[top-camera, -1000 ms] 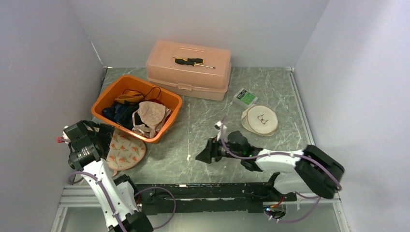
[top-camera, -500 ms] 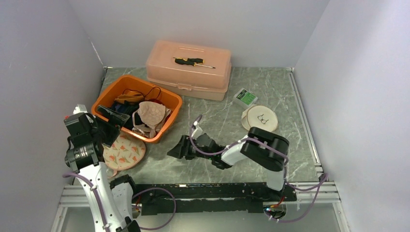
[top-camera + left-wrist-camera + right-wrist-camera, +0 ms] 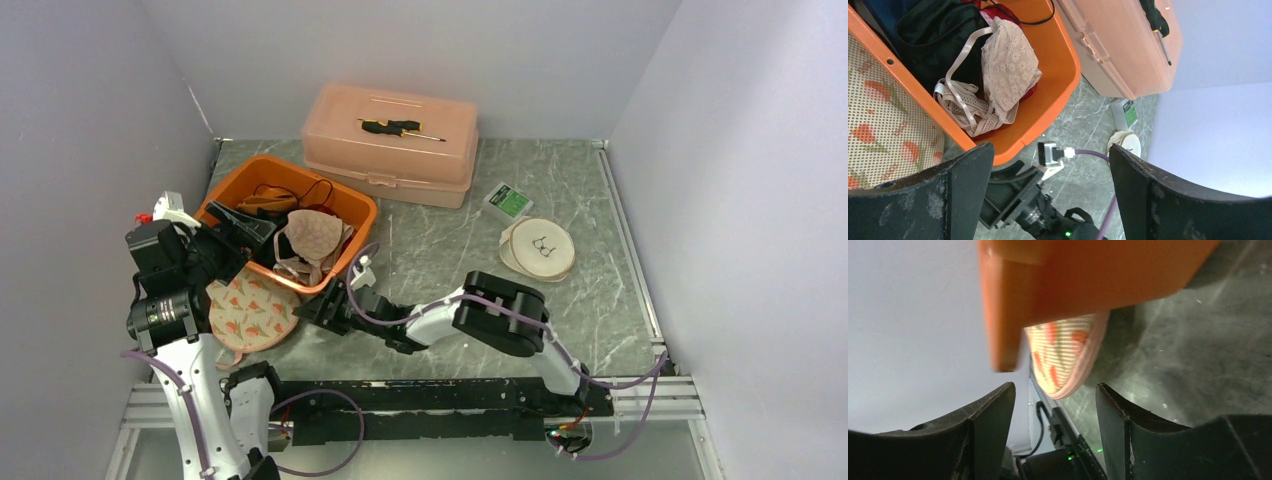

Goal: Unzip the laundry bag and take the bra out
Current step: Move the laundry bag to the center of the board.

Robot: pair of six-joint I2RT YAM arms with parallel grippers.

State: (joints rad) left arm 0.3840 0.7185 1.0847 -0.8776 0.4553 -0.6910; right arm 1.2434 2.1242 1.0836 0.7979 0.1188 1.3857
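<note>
Black left claw [image 3: 228,243] is hovering wide open over the near-left rim of the bin [image 3: 352,245]. Right claw [image 3: 1053,395] is gaping, empty, low beside the bin's near corner. Floral mesh bag [image 3: 255,312] is lying near-left against the bin.

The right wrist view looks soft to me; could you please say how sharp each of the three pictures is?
Right wrist: the orange bin sits close to the lens and is blurred, the floral mesh bag beside it only slightly sharper. Left wrist: crisp on the lace bra. Top external: sharp and evenly lit.
</note>
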